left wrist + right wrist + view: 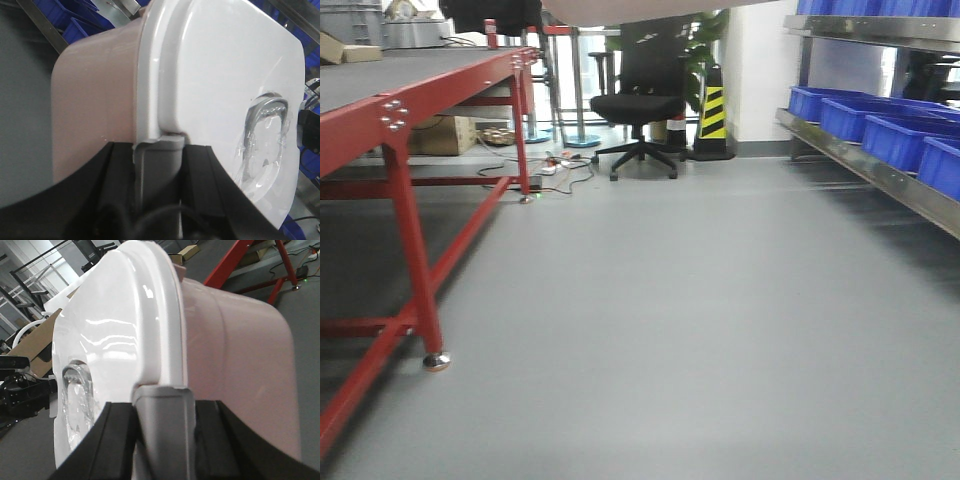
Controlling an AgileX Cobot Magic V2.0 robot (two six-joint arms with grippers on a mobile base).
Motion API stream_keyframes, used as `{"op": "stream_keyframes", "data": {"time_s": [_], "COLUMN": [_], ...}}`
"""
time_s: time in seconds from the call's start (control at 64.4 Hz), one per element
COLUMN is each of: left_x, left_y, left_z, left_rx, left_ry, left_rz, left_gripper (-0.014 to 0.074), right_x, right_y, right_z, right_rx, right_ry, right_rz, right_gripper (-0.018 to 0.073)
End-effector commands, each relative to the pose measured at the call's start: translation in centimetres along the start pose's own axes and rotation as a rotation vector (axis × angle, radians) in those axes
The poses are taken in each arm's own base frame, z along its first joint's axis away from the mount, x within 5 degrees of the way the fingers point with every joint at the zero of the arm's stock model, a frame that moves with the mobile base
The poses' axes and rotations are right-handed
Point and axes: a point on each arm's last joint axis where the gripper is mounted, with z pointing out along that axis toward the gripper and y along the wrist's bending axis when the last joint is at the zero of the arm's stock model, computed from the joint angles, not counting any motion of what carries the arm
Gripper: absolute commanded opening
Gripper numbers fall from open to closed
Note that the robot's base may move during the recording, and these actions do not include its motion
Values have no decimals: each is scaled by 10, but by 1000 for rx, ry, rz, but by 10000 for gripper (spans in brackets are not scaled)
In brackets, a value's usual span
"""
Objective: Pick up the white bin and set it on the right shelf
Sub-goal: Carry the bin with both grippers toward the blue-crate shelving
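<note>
Left claw [159, 170], right claw [162, 425] grip white bin [95, 100] rim; floor [700, 300] seemingly open.

The grey floor [700, 320] carries a red table [400, 120] at 9 o'clock, with a cardboard box [445, 135] beneath it at 10. Cables [560, 165] lie at 11. A black chair [638, 110] stands at 12, a striped cone [713, 115] at 1 and the shelf [880, 175] at 3.

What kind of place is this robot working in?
Probably a warehouse or workshop-style lab: a steel shelving rack holding blue bins on the right, a red-framed table on the left, and a hazard-striped cone at the back.
</note>
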Motion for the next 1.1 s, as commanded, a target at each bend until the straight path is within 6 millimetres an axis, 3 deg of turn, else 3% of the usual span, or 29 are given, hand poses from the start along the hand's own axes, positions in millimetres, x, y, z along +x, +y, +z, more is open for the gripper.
{"op": "stream_keyframes", "data": {"time_s": [0.0,1.088], "left_x": [9,9], "left_y": [-72,-72], "left_z": [-1,-1], "left_rx": [372,372], "left_ry": [123,123], "left_rz": [87,87], "left_gripper": [-126,-126], "right_x": [8,8], "right_y": [57,57], "right_z": [-7,-7], "right_rx": [-331,-331], "right_ry": [109,109], "right_rz": [-30,-30], "right_gripper": [59,59]}}
